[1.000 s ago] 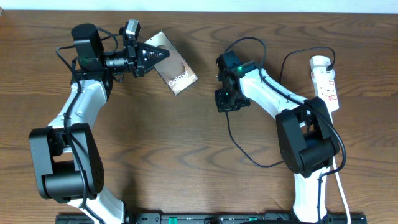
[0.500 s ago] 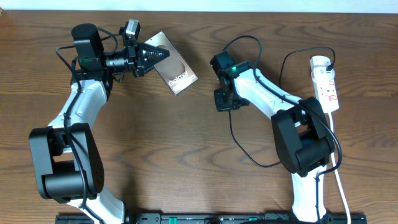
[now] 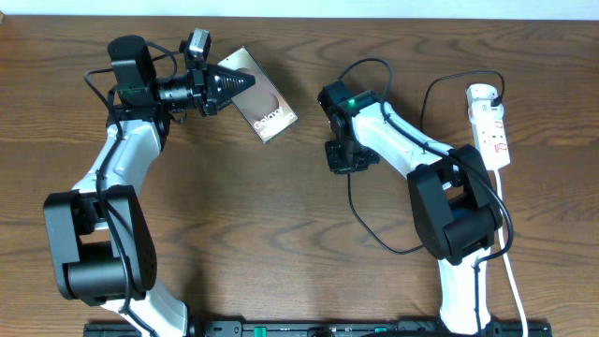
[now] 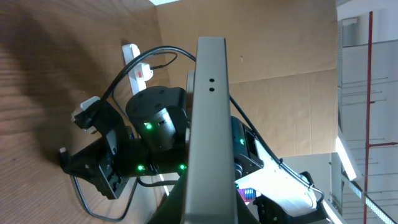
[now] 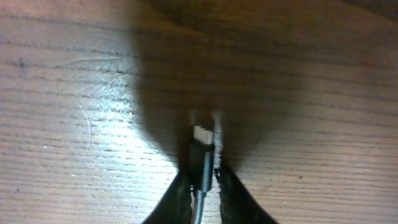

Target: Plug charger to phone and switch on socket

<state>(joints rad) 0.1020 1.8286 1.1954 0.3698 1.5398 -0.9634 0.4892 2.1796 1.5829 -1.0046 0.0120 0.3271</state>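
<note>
The charger [image 5: 202, 142] tip sits in the closing right claw [image 5: 204, 123]; left claw [image 3: 247, 82] clasps the phone [image 3: 269, 105].

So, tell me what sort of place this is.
Probably an indoor lab or workshop test bench: a brown wood-grain table, brown cardboard-like panels standing behind it, and a white elongated power strip lying on it.

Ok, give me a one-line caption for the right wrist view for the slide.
Right gripper closes on the charger at its connector tip between its fingers, pointing at the wooden table.
</note>
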